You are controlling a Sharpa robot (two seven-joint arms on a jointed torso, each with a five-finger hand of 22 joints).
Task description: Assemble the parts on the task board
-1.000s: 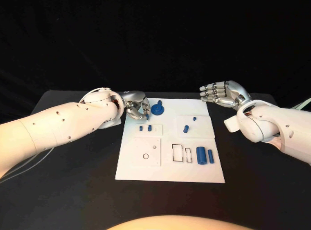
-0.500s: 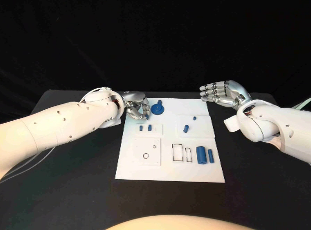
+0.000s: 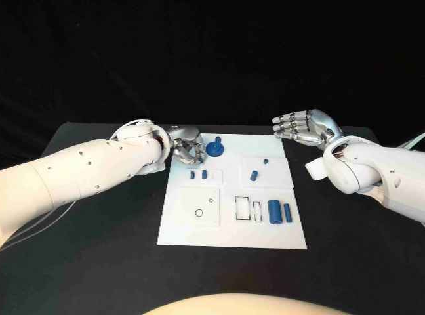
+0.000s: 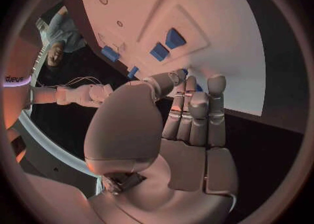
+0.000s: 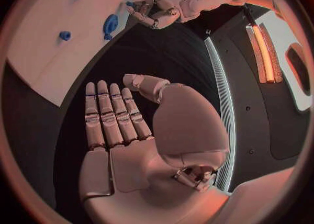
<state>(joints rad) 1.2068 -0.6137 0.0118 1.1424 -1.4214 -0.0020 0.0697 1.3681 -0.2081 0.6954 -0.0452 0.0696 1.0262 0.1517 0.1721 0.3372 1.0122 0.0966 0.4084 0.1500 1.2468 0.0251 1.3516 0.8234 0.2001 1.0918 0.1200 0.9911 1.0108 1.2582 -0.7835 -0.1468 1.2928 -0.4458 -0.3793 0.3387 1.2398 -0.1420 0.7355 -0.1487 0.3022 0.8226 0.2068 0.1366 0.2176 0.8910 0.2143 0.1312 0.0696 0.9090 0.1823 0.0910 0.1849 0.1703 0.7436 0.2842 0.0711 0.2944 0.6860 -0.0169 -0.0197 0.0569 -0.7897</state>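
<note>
The white task board lies mid-table. A blue gear-shaped part stands at its far left corner. My left hand is right beside that part, fingers drawn in toward the thumb; in the left wrist view the fingertips cover bits of blue, and whether they hold anything is unclear. Two small blue pieces sit just nearer than the hand. A blue peg, a tiny blue piece and two blue cylinders lie further right. My right hand hovers beyond the board's far right corner, fingers spread, holding nothing.
Empty rectangular slots and a small ring hole mark the board's near half. Black table surrounds the board on all sides. Both white forearms reach in from the sides over the table.
My left hand has barely moved, staying beside the gear-shaped part. The right hand and the parts have not moved.
</note>
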